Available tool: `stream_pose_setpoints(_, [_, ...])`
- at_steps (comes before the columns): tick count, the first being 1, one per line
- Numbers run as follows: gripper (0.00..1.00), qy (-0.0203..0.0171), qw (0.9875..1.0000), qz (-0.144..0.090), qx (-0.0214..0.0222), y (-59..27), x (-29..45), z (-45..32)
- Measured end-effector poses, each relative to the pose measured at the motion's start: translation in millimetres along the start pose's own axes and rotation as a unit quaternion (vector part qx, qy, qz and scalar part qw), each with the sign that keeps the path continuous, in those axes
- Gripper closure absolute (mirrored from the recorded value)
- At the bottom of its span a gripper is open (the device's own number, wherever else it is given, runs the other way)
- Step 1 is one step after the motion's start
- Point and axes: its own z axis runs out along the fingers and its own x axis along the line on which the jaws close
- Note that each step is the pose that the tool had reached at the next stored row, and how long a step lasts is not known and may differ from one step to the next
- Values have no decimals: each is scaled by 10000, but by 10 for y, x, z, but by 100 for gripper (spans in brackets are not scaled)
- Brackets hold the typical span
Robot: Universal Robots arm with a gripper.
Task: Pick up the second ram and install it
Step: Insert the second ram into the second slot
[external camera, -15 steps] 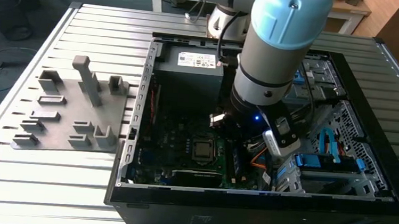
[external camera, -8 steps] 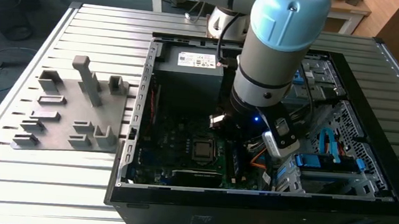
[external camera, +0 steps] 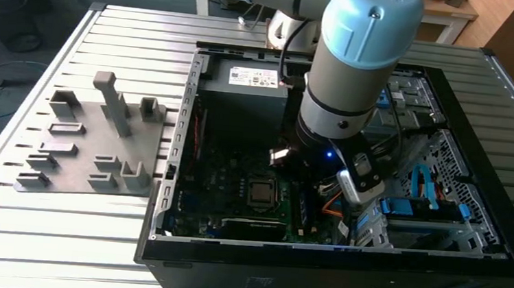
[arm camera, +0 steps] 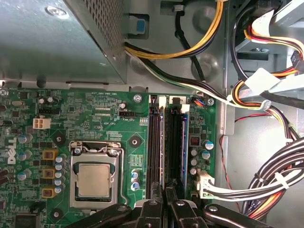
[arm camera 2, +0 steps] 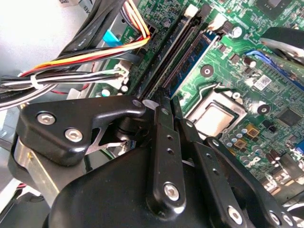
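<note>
Second ram (arm camera: 185, 142): seated in its slot, long axis along the slots.
Gripper (arm camera: 165, 202): fingers nearly together above the slots, holding nothing.
Writing: "DELL" on the motherboard.

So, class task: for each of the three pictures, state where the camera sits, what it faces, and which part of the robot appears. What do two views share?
Exterior view: off the arm, above the table, looking down on the open computer case; the arm reaches into it.
First wrist view: on the arm, facing the motherboard; the tool at the edge.
Second wrist view: on the arm, looking obliquely along the tool.
Both wrist views share the processor and memory slots.
</note>
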Motion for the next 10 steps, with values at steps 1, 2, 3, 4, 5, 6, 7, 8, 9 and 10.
stream_pose_setpoints(1, [86,0,10000,0,1,1,0,5])
stream_pose_setpoints(2, [86,0,10000,0,2,1,0,10])
stream_pose_setpoints(3, [86,1,10000,0,2,2,0,14])
stream_pose_setpoints(4, [86,0,10000,0,2,2,1,17])
stream_pose_setpoints(5, [86,0,10000,0,1,3,0,21])
stream_pose_setpoints(6, [86,0,10000,0,1,3,0,23])
stream_pose_setpoints(7, [86,0,10000,0,1,3,1,23])
stream_pose_setpoints(8, [86,0,10000,0,2,3,0,23])
stream_pose_setpoints(9, [86,0,10000,0,2,3,1,23])
stream_pose_setpoints(10, [86,0,10000,0,2,3,1,23])
